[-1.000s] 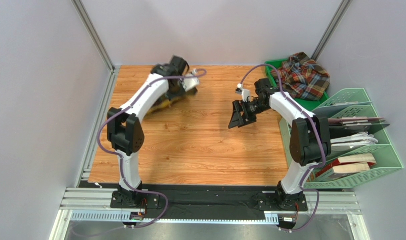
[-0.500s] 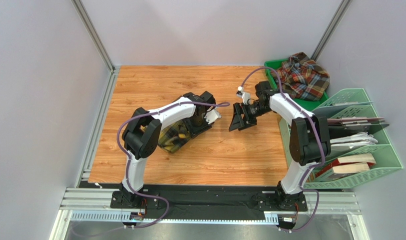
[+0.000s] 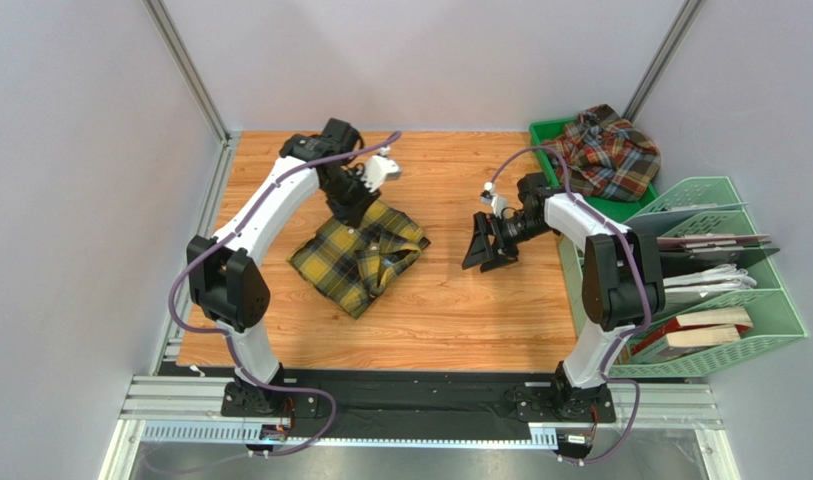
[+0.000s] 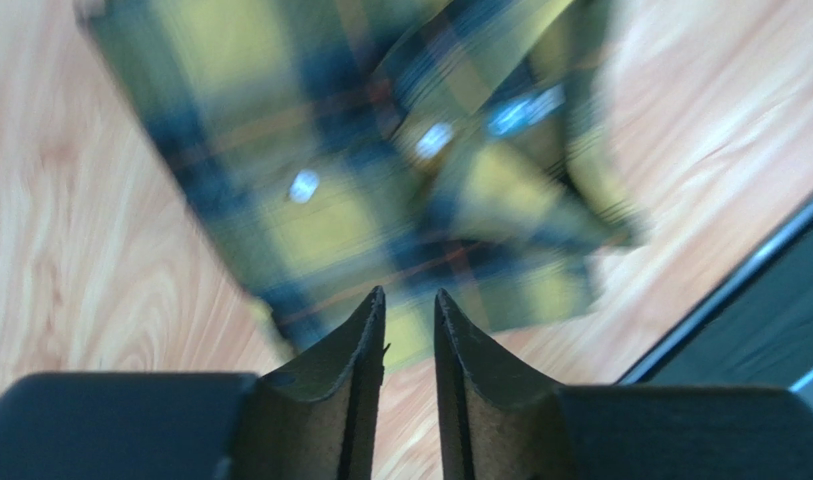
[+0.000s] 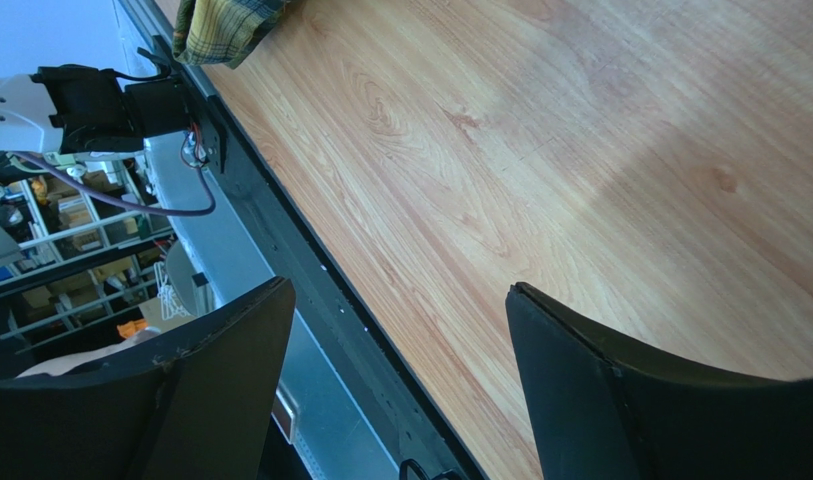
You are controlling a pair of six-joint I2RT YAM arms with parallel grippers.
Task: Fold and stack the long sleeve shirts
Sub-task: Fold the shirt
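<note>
Yellow-and-black check shirt (image 3: 358,252) lies mostly flat on the table (image 3: 460,320), left of centre.
Left gripper (image 4: 408,295) is over its far edge, nearly closed, empty. Right gripper (image 3: 483,250) is near, spread wide, empty. Rust-red shirt (image 3: 605,152) is heaped in the green tray (image 3: 542,130). Best: pinch one corner each and pull flat before folding.

Your right gripper (image 5: 398,292) hangs over the wood table (image 5: 580,150), its two dark fingers (image 5: 220,380) spread wide with nothing between them. A corner of the yellow shirt (image 5: 225,25) shows at the top left, lying on the wood. The table ends at a black rail (image 5: 310,260). Past it you can see a black arm base (image 5: 110,100) with a purple cable (image 5: 130,195) looping below it, and cluttered shelves (image 5: 70,290) lower down.
</note>
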